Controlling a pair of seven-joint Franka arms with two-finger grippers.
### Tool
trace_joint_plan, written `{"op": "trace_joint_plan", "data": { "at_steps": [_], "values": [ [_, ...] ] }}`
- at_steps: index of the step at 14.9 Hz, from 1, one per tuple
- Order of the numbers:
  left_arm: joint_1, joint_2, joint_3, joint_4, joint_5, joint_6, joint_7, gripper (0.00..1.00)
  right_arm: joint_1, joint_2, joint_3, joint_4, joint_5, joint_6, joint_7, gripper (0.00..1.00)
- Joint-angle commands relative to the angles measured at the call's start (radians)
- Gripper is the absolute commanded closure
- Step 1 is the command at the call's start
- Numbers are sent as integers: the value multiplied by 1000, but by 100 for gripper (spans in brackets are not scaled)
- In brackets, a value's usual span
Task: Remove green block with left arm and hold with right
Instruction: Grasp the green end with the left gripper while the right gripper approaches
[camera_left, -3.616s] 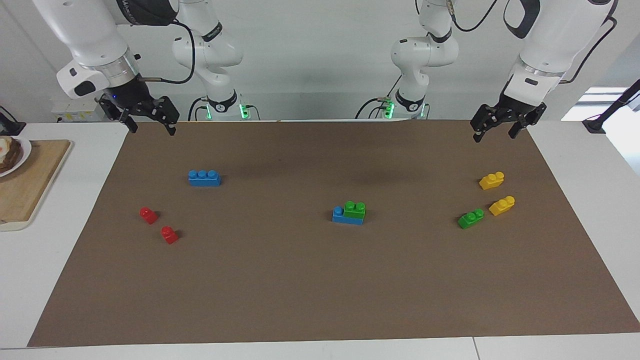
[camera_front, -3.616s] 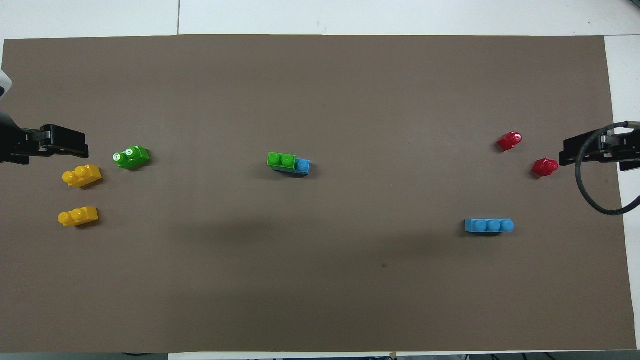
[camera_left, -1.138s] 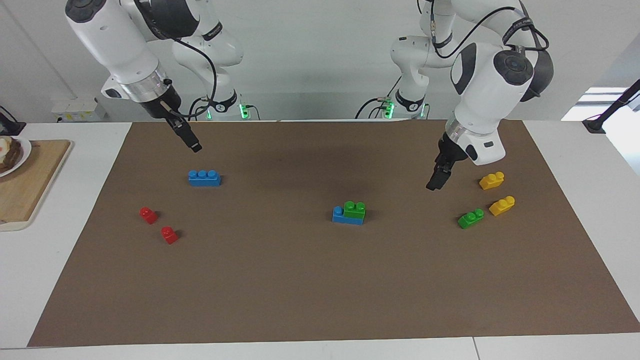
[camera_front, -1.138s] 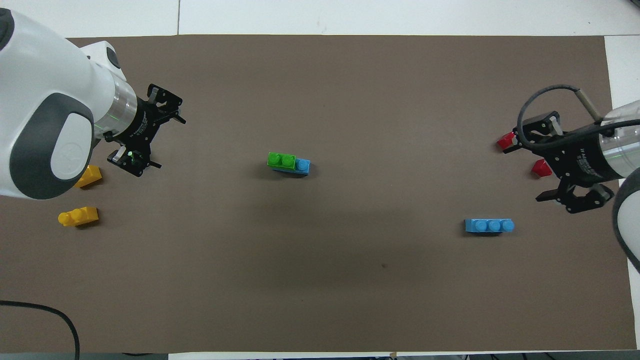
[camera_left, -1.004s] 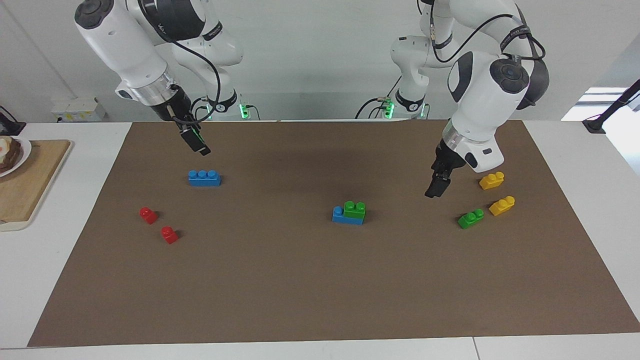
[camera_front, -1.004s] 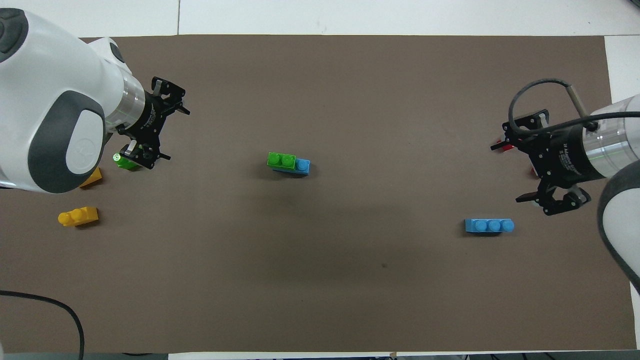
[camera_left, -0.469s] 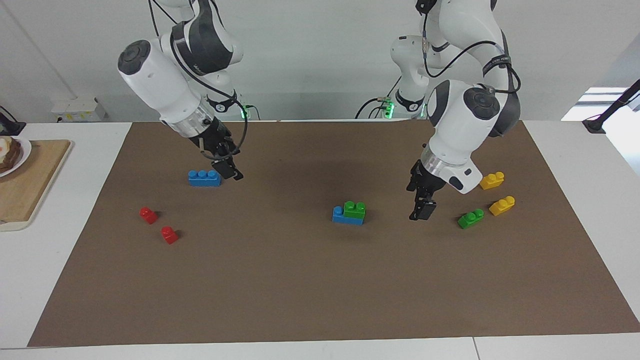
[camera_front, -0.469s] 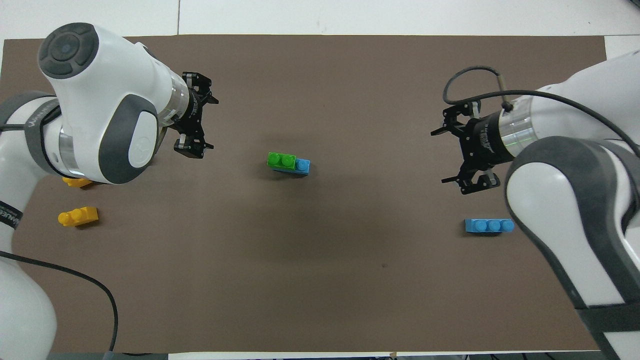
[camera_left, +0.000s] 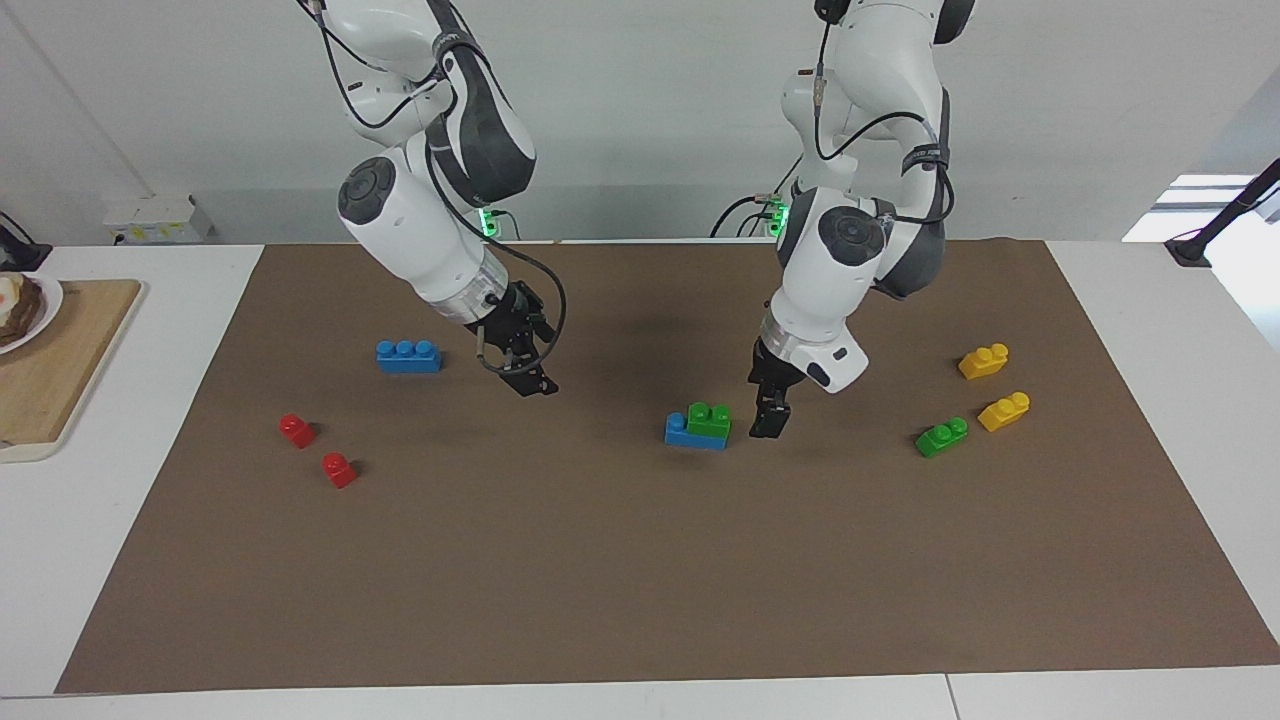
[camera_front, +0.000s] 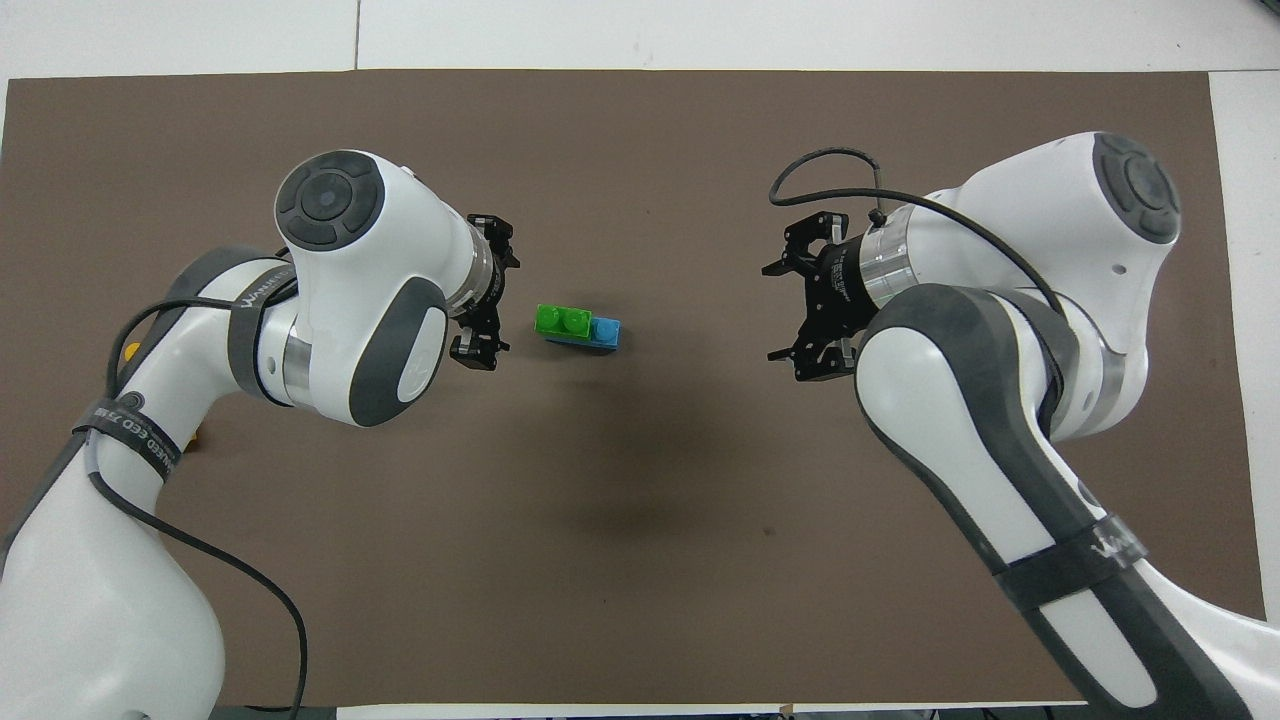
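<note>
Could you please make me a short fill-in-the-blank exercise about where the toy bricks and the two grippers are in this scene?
1. The bright green two-stud plastic brick is stacked on a ____ plastic brick.
2. The gripper close beside this stack belongs to the ____ arm.
3. Two small ____ plastic bricks lie toward the right arm's end of the brown mat.

Missing words: blue; left; red

A bright green block (camera_left: 709, 419) sits on a blue brick (camera_left: 686, 433) on a brown mat (camera_left: 640, 560), among two red pieces (camera_left: 297, 430), two yellow bricks (camera_left: 984, 361), a green stepped brick (camera_left: 942, 437) and white-and-grey arms.
</note>
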Motion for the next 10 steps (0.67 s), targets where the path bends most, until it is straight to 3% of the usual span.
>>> {"op": "trace_joint_plan", "data": {
  "at_steps": [1, 4, 10],
  "values": [
    [-26, -35, 16, -69, -5, 61, -24, 0, 37, -1, -3, -39, 43, 80, 22, 5],
    [-35, 20, 16, -55, -5, 98, -76, 0, 62, 24, -3, -39, 45, 135, 52, 5],
    [-50, 53, 16, -25, -6, 100, -104, 0, 122, 76, -3, -28, 69, 230, 123, 5]
  ]
}}
